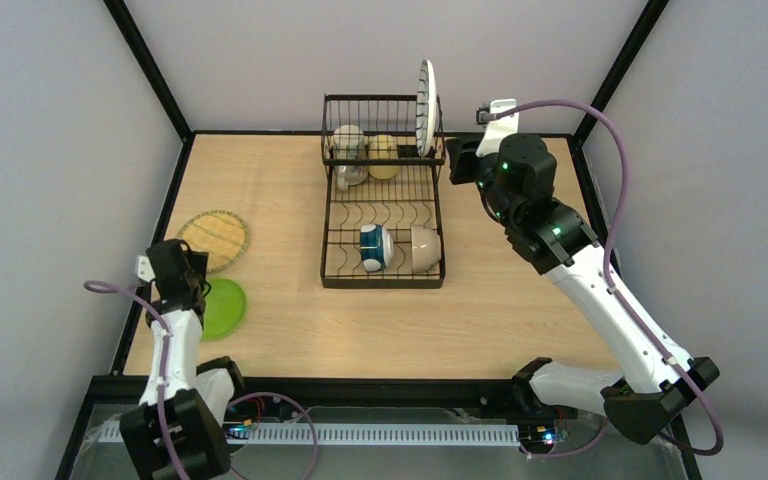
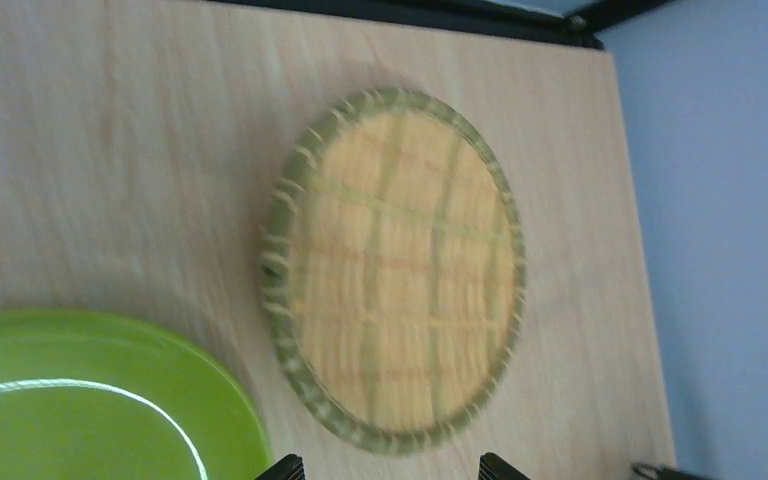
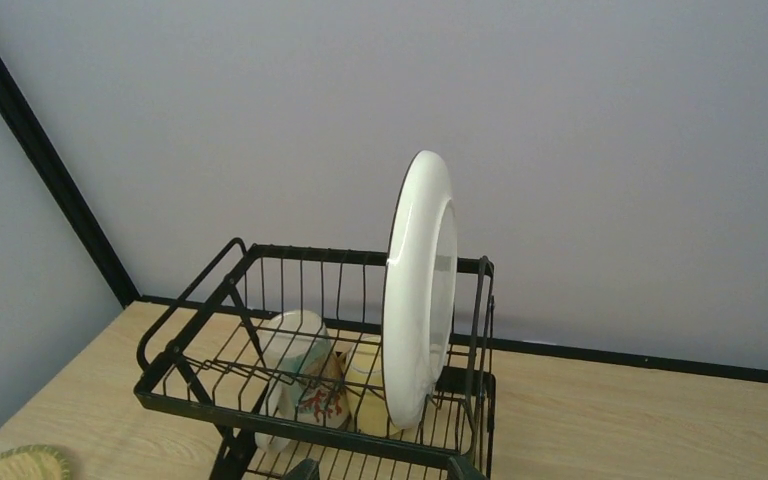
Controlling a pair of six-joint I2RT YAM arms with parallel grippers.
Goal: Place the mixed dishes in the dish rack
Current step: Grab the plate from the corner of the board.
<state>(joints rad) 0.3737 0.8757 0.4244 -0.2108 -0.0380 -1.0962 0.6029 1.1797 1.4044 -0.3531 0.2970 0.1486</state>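
Viewing from above: the black wire dish rack [image 1: 382,270] holds one upright white plate with dark radial stripes [image 1: 426,105], two mugs (beige mug [image 1: 348,148], yellow mug [image 1: 384,156]) and two bowls (blue-white bowl [image 1: 373,247], white bowl [image 1: 425,248]). The right gripper [image 1: 457,160] sits just beside the striped plate; its jaws are apart.

Left wrist: the left gripper [image 2: 390,472] hangs with jaws apart and empty over one yellow woven-look plate [image 2: 395,270], with one lime-green small plate [image 2: 90,400] beside it.

Right wrist: the striped plate stands free in the raised basket.

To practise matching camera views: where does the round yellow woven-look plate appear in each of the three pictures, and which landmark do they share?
Top external: the round yellow woven-look plate lies at left, just above the lime-green plate.
Left wrist: the plate sits at the centre, filling much of the picture.
Right wrist: only a sliver of its rim, bottom left corner.
Shared landmark: the light wooden table beneath it.
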